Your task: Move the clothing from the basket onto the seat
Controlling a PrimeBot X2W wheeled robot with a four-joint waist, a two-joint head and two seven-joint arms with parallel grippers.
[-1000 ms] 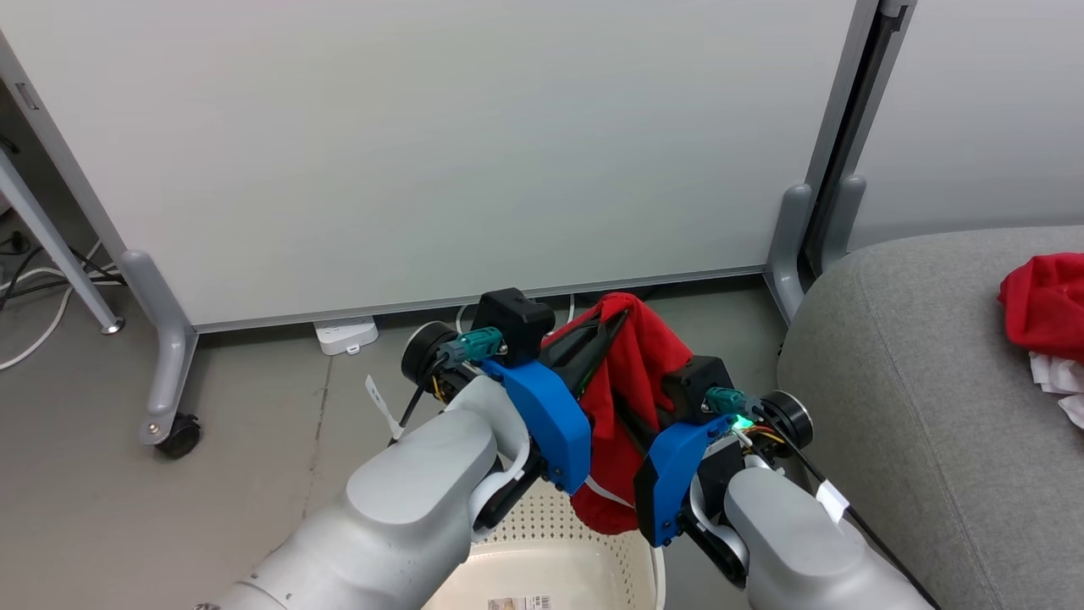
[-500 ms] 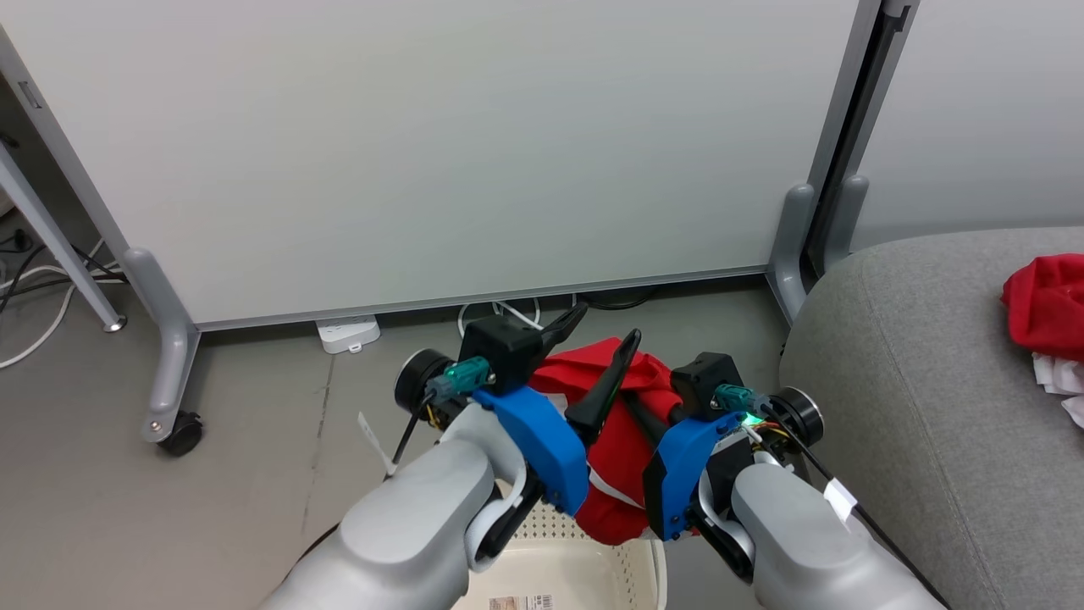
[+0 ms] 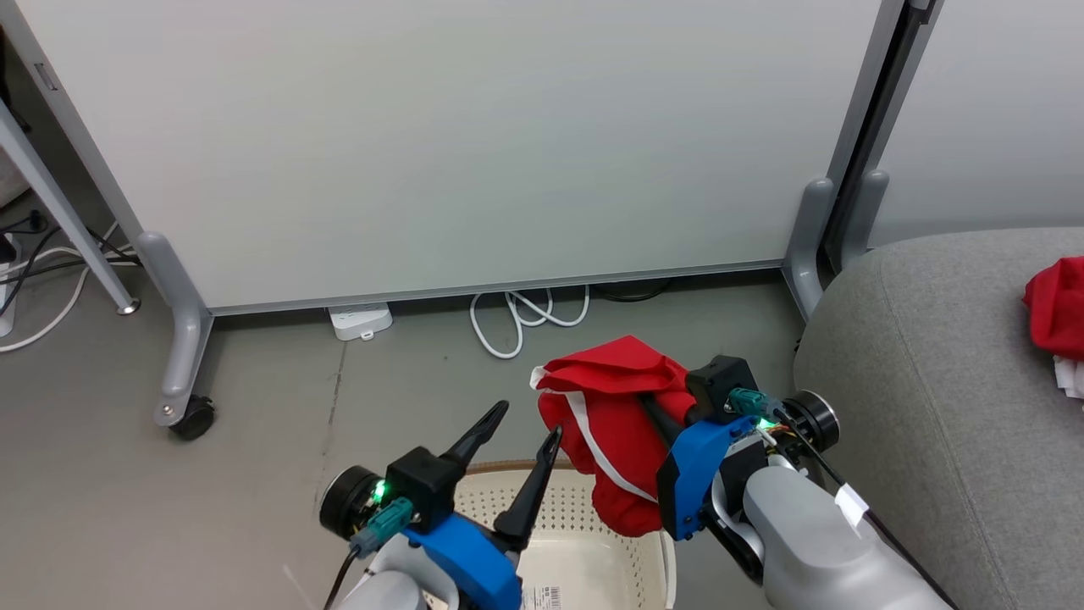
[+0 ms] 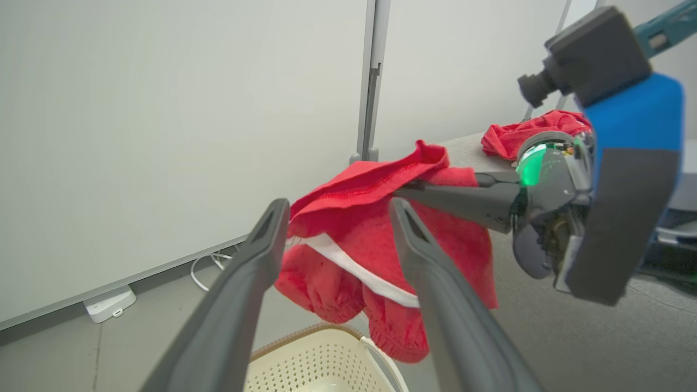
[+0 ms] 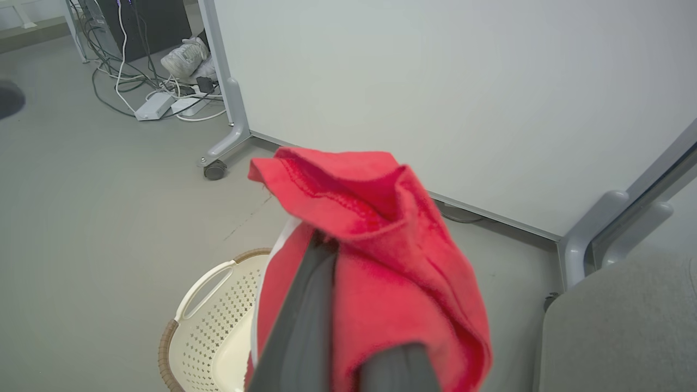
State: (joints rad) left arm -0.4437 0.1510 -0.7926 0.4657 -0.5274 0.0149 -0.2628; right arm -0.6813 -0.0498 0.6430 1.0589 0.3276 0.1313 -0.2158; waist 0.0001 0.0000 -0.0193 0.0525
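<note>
The right tool (image 3: pixel 654 413) is shut tight on a red garment (image 3: pixel 614 432) with a white stripe, which hangs in the air just above the basket (image 3: pixel 569 510). The left tool (image 3: pixel 529 421) is wide open and holds nothing. This looks like the carrying step. Next, the right arm should swing over the grey seat (image 3: pixel 931 381), near the other red piece (image 3: pixel 1054 305), and let go.

We could not see the tips of the right gripper (image 4: pixel 404 191); the folds of the red striped garment (image 3: pixel 614 424) swallowed them, so we could not tell how much cloth they pinched. The basket (image 3: pixel 584 508) ran off the head view's bottom edge, and its label (image 3: pixel 536 596) was too small to read. The sofa (image 3: pixel 931 381) and the red clothing (image 3: pixel 1054 305) on it were cut by the right edge; the white scrap (image 3: pixel 1071 377) beneath we could not identify.
</note>
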